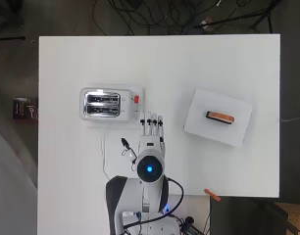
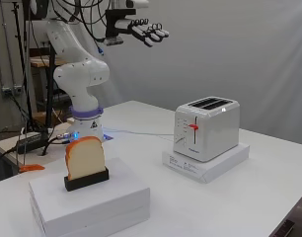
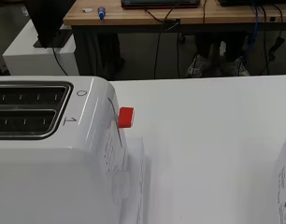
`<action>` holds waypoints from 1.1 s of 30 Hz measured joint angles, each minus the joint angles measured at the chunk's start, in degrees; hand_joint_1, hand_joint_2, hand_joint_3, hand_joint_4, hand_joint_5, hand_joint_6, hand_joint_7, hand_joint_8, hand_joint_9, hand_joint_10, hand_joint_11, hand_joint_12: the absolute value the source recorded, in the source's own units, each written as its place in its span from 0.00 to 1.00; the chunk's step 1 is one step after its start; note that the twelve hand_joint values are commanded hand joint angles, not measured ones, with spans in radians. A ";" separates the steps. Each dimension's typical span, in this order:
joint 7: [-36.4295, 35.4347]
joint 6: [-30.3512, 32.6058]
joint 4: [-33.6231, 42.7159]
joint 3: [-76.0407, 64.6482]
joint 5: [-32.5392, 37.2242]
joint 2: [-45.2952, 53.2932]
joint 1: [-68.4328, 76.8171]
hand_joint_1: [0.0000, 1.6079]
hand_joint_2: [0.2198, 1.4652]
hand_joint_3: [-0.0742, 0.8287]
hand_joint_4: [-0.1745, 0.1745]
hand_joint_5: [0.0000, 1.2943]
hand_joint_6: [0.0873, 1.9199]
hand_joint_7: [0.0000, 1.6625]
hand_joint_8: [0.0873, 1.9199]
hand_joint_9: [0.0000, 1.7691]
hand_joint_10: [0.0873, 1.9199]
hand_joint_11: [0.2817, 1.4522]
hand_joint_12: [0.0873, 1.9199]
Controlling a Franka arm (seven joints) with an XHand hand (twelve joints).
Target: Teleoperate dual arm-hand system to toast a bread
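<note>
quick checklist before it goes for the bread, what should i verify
1. Robot hand empty, fingers straight: ok.
2. Bread slice upright in its black holder on the white box: ok.
3. Toaster slots empty: ok in the overhead and wrist views.
4. Red lever up, not pressed: ok.
5. Robot hand over the bread: not ok; in the overhead view it hangs beside the toaster, the bread off to the right.
6. Height above the table: ok, well above everything in the side view.

A bread slice (image 2: 85,158) stands upright in a black holder, well apart from the seemingly empty white toaster (image 2: 207,127).
</note>
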 joint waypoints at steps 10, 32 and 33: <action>1.94 -6.12 7.73 -2.50 -1.23 8.48 -0.75 0.02 0.69 0.09 0.39 0.11 0.00 0.20 0.00 0.28 0.00 0.17 0.00; -12.75 -11.17 22.98 -20.78 -10.89 34.86 -3.50 0.15 0.51 0.06 0.47 0.15 0.00 0.20 0.00 0.25 0.00 0.13 0.00; -11.56 -11.73 23.06 -20.45 -12.51 35.43 -3.50 0.15 0.51 0.06 0.47 0.16 0.00 0.21 0.00 0.26 0.00 0.13 0.00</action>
